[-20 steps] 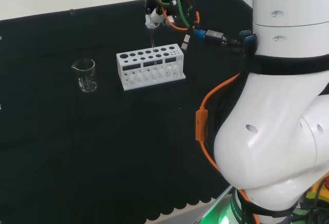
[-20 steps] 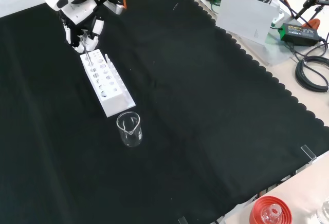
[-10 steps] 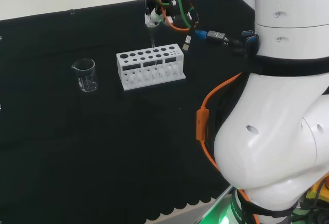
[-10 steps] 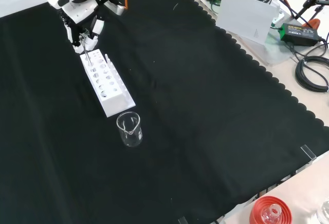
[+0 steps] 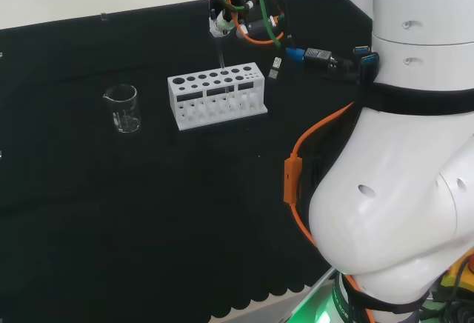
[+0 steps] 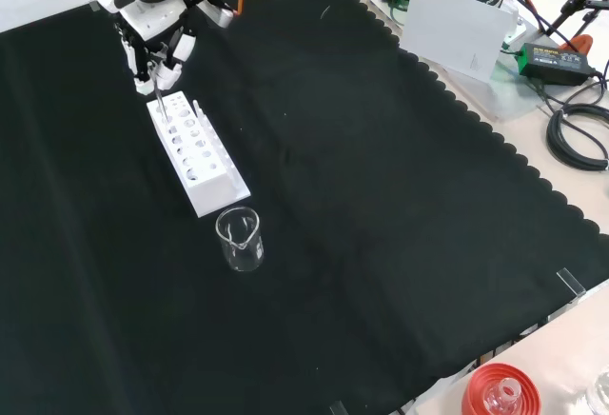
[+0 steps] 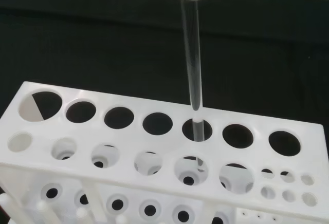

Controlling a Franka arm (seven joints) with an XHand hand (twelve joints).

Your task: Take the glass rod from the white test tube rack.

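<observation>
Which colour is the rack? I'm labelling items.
White, a plain rack with round holes; clearest in the wrist view.

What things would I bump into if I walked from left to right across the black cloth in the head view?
Beaker → white test tube rack → glass rod, held in the hand above the rack → the arm's big white links.

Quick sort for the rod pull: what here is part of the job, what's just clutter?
Job:
- glass rod, pinched by the hand, lower end in a rack hole
- white test tube rack

Lying about:
- glass beaker beside the rack
- red ribbed stand with glassware, off the cloth
- cables at the bench edge
</observation>
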